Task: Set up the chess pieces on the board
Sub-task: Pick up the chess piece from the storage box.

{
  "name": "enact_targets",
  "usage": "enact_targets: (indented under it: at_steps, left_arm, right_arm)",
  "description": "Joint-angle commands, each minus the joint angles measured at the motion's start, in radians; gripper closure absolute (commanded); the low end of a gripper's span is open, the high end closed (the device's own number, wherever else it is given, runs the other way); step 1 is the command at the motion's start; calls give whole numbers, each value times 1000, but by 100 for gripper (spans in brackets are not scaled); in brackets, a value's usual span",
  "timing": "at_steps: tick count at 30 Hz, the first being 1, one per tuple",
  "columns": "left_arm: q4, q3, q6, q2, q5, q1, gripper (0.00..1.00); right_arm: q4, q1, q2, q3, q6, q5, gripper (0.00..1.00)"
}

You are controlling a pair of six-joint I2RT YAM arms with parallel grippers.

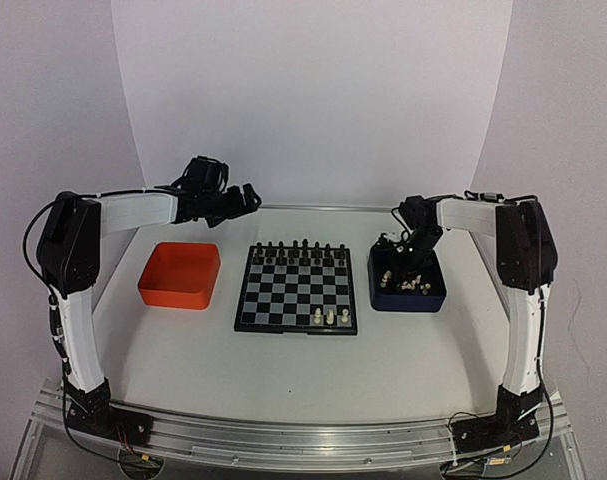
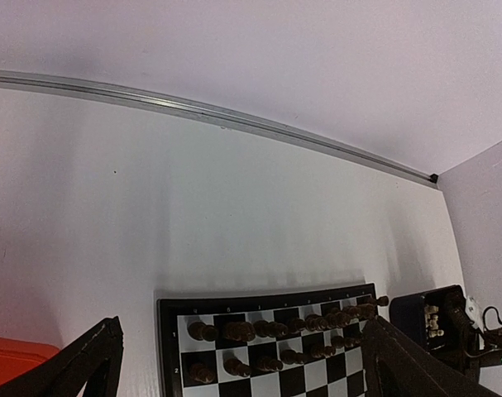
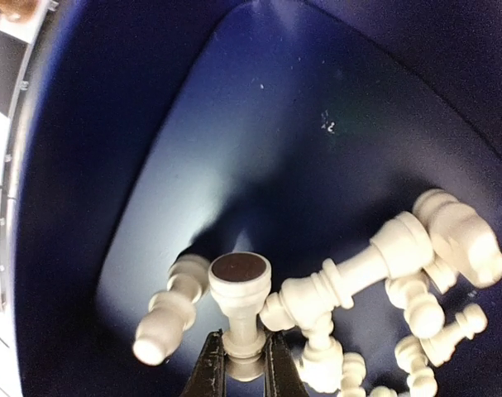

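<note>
**Jaws of right gripper [image 3: 242,364] clamped on one cream-white piece [image 3: 240,285] inside dark blue tray [image 3: 110,165]**

The right gripper reaches down into the dark blue tray. Its two dark fingers press from both sides on the narrow stem of the cream-white piece, so the jaws are closed on it. The round dark base of this piece points away from the jaws, toward the far wall of the tray (its other end is hidden between the fingers). More chess pieces [image 3: 375,265] lie loose on the tray floor. One lies just to the left of the jaws, beside the held piece. A heap of others lies to the right of the jaws, some resting across each other.

The left gripper [image 2: 242,331] hangs in the air with its jaws wide apart and nothing between them. Seen from its wrist camera, the far edge of the board [image 2: 164,331] lies below and between the jaws. The black figures [image 2: 275,331] stand there in two rows. The orange tray [image 1: 178,298] lies to the outer side of the left jaws. In the top view three cream-white pieces [image 1: 330,317] stand upright on the near row of the board. They are well apart from both pairs of jaws.
</note>
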Motion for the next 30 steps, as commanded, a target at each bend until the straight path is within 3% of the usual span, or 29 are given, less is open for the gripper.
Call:
enact_targets:
  at_steps: [1, 14, 19, 30]
  left_arm:
    - [60, -11, -4, -68, 28, 5, 0]
    - [83, -14, 6, -80, 76, 5, 0]
    - [86, -4, 13, -83, 110, 6, 0]
    - [77, 108, 45, -32, 378, -20, 0]
  right_arm:
    - [15, 5, -99, -9, 9, 0, 98]
    - [22, 5, -184, -40, 10, 10, 98]
    - [21, 5, -237, -50, 1, -53, 99]
    - [-3, 6, -332, -63, -23, -286, 98]
